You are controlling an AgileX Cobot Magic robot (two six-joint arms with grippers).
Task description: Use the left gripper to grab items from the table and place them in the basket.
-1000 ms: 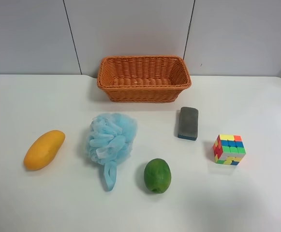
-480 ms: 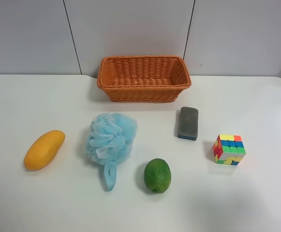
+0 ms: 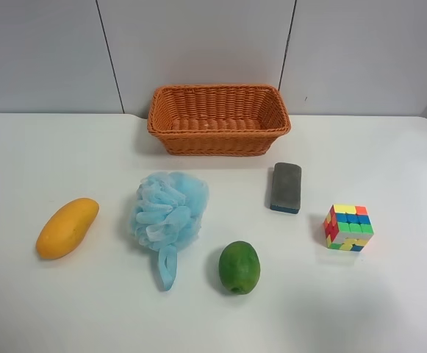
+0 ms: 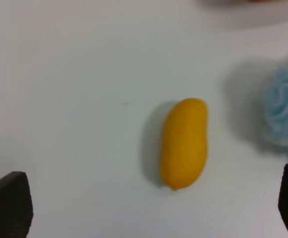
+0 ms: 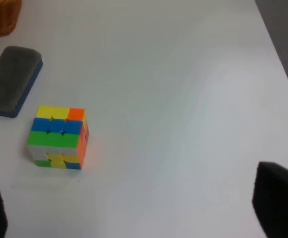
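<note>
White surface [image 3: 44,158]: wide, flat, carrying all listed goods. Basket [image 3: 219,118]: orange-brown wicker, rectangular, set upright at the far edge of the surface close to the grey wall [image 3: 198,40]; only bare weave is seen inside it. Bath pouf [image 3: 169,209]: light blue mesh, placed near the middle of the surface, its loop laid out toward the near edge. Mango [image 3: 67,227]: yellow-orange, laid on its side, well apart from the pouf on the exterior high view's left. Green fruit [image 3: 239,266]: oval, set near the pouf's loop, not touching it. Eraser [image 3: 286,187]: grey block with a blue base, laid flat between basket and puzzle cube [image 3: 348,227]; the cube is stood just beside it, apart, at the exterior high view's right. Left tool [image 4: 148,203]: released, its black fingers spread wide; the mango is seen on the surface ahead of it, untouched, with the pouf's edge beside. Right tool [image 5: 134,203]: likewise released, fingers held wide, with cube and eraser seen on the surface beyond it, untouched.
</note>
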